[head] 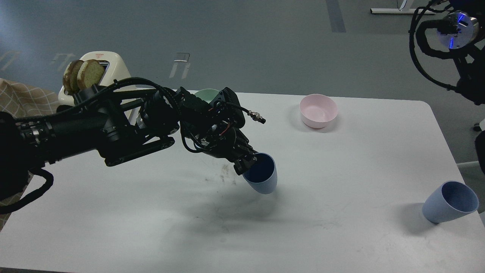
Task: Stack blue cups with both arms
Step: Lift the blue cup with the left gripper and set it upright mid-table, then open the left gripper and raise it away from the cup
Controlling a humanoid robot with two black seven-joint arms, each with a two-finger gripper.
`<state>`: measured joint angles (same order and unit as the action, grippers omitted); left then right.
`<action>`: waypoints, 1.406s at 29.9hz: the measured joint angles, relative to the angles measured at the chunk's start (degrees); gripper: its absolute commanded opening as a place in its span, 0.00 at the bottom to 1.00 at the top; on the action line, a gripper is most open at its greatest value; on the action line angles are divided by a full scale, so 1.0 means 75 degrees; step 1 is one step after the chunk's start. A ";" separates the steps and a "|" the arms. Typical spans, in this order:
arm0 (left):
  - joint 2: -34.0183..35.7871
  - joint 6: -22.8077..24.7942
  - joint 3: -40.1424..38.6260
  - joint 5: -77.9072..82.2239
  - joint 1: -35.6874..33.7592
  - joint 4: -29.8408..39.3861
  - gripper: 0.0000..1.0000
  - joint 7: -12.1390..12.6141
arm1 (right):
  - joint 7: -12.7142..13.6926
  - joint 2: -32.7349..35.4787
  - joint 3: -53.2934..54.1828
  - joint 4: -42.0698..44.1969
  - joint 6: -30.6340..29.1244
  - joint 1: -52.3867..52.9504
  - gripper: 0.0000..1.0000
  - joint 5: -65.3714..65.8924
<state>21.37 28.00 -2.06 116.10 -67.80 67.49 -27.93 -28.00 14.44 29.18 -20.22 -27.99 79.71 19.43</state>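
One blue cup [262, 179] hangs tilted, mouth up and towards me, a little above the middle of the white table [341, 159]. My left gripper [248, 163] is shut on its far-left rim, one finger inside the cup. The second blue cup [451, 206] stands tilted at the table's right edge, near the front, with nothing touching it. Of my right arm [452, 30] only a silver-ringed joint and looping cables show at the top right, above the floor. Its gripper is out of view.
A pink bowl [318, 110] stands at the back of the table. A green bowl [206, 94] is mostly hidden behind my left arm. A white toaster [108, 66] with bread slices [84, 74] is at the back left. A dirty smudge [227, 170] marks the table.
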 measured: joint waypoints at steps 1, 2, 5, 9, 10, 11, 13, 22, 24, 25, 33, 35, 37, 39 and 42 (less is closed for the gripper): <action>-0.0001 0.0000 0.0022 0.0000 0.0000 -0.0021 0.00 0.0002 | 0.0000 -0.0002 0.0000 -0.0001 0.0000 0.0000 1.00 0.0000; 0.0000 0.0000 0.0035 0.0000 0.0004 -0.0041 0.00 0.0002 | 0.0000 -0.0003 0.0000 -0.0002 0.0000 0.0000 1.00 0.0000; 0.0010 0.0000 0.0058 -0.0007 0.0032 -0.0080 0.00 0.0002 | 0.0000 -0.0005 0.0001 -0.0001 -0.0002 0.0000 1.00 0.0000; 0.0022 0.0000 0.0074 -0.0009 0.0049 -0.0091 0.21 0.0002 | 0.0000 -0.0010 0.0001 -0.0001 -0.0002 0.0000 1.00 -0.0001; 0.0022 0.0000 0.0075 -0.0009 0.0049 -0.0092 0.26 0.0001 | 0.0000 -0.0011 0.0001 -0.0001 -0.0002 0.0000 1.00 -0.0001; 0.0021 0.0000 0.0075 -0.0009 0.0049 -0.0092 0.32 0.0000 | 0.0000 -0.0011 0.0001 -0.0001 -0.0002 0.0000 1.00 -0.0001; 0.0020 0.0000 0.0075 -0.0009 0.0048 -0.0094 0.34 -0.0001 | 0.0000 -0.0010 0.0001 -0.0001 -0.0002 0.0000 1.00 -0.0001; 0.0011 0.0000 0.0076 -0.0011 0.0023 -0.0102 0.54 -0.0002 | 0.0000 0.0031 0.0001 -0.0005 -0.0002 -0.0041 1.00 -0.0001; 0.0010 0.0000 0.0076 -0.0013 -0.0030 -0.0097 0.65 -0.0003 | 0.0000 0.0032 0.0001 -0.0010 -0.0002 -0.0053 1.00 -0.0001; 0.0013 0.0000 0.0072 -0.0019 -0.0067 -0.0094 0.73 -0.0005 | 0.0000 0.0032 0.0001 -0.0010 -0.0002 -0.0057 1.00 -0.0001; 0.0389 0.0000 -0.0061 -0.1290 -0.0846 -0.0059 0.94 -0.0010 | 0.0000 0.0160 0.0001 -0.0016 -0.0002 -0.0070 1.00 -0.0001; 0.0601 0.0000 -0.0120 -0.2055 -0.1123 -0.0046 0.96 -0.0009 | 0.0000 0.0283 0.0001 -0.0056 -0.0001 -0.0070 1.00 -0.0001; 0.0767 0.0000 -0.0351 -0.3002 -0.1287 -0.0047 0.96 -0.0010 | 0.0000 0.0556 -0.0072 -0.0249 -0.0002 -0.0071 1.00 0.0004; 0.1008 0.0000 -0.0927 -0.4110 -0.1336 -0.0145 0.96 -0.0009 | 0.0000 0.1009 -0.0394 -0.0600 -0.0001 -0.0071 1.00 0.0053; 0.1172 -0.0002 -0.1746 -0.5364 -0.1211 -0.0499 0.96 -0.0010 | 0.0000 0.1617 -0.1145 -0.1188 0.0000 -0.0071 1.00 0.0132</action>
<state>30.17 27.99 -15.16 75.87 -76.88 63.74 -28.01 -28.00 26.57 20.59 -29.13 -27.99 79.18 20.42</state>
